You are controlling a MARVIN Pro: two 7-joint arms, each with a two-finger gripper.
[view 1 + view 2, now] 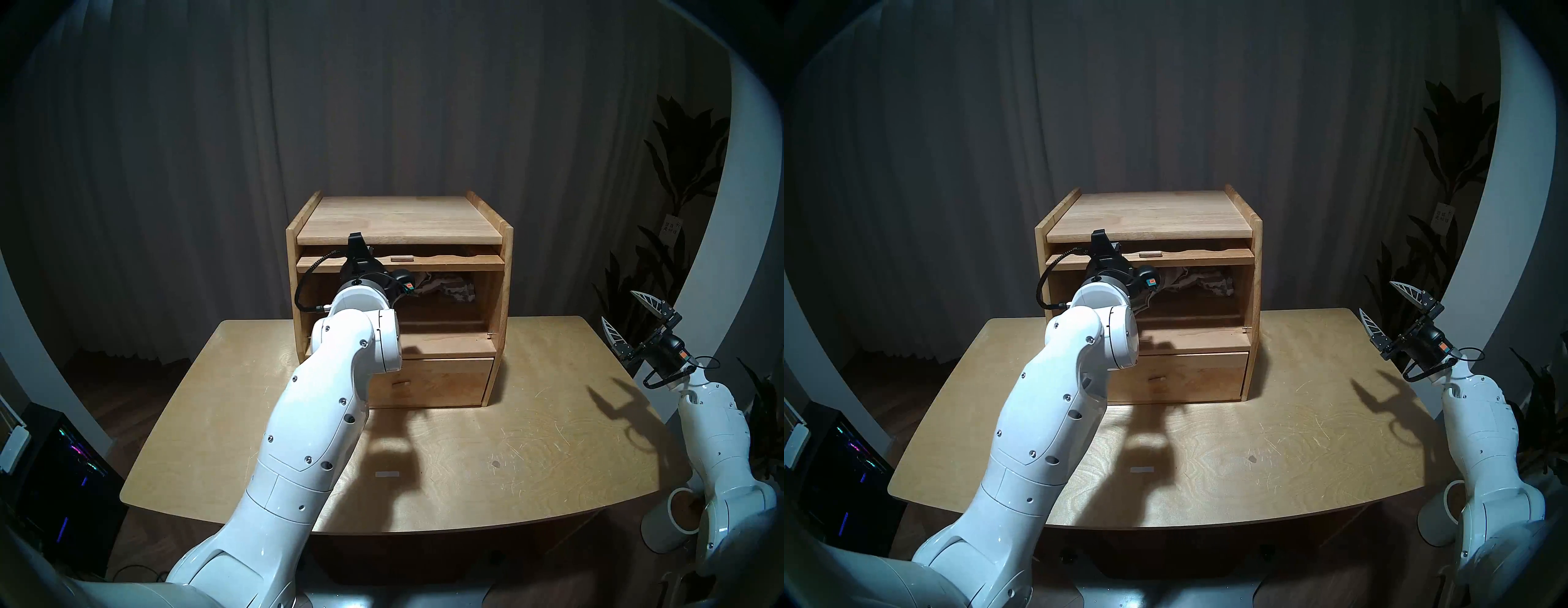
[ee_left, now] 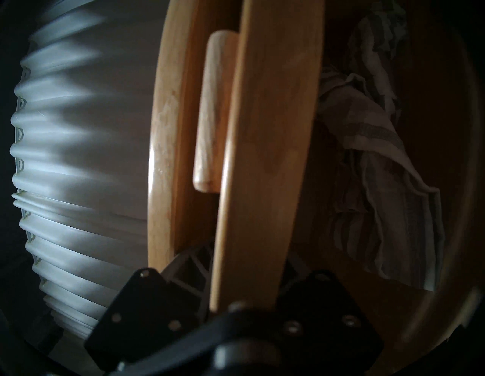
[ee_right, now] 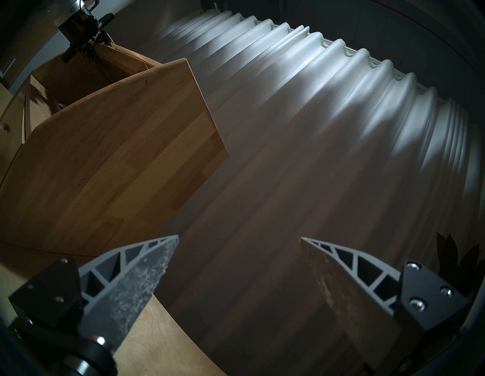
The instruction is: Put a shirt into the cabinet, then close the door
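Note:
The light-wood cabinet [image 1: 399,216] [image 1: 1149,212] stands at the back of the table. Its door [image 1: 445,265] [image 1: 1199,256] is swung up and lies level under the top, peg handle [image 1: 401,257] facing up. The grey and white striped shirt [image 1: 449,291] [image 1: 1204,282] lies crumpled inside the large compartment. My left gripper [image 1: 360,263] is at the door's front edge, left of the handle. In the left wrist view the door [image 2: 267,157] runs between the fingers of the left gripper [image 2: 244,265], with the shirt [image 2: 367,136] beyond. My right gripper [image 1: 617,305] [image 3: 239,237] is open and empty, raised over the table's right edge.
The drawer [image 1: 441,380] under the compartment is shut. The table [image 1: 530,446] is bare in front of the cabinet. A curtain hangs behind. A plant [image 1: 679,170] stands at the right, a white cup-like tub [image 1: 666,522] low right, a dark computer [image 1: 55,467] at left.

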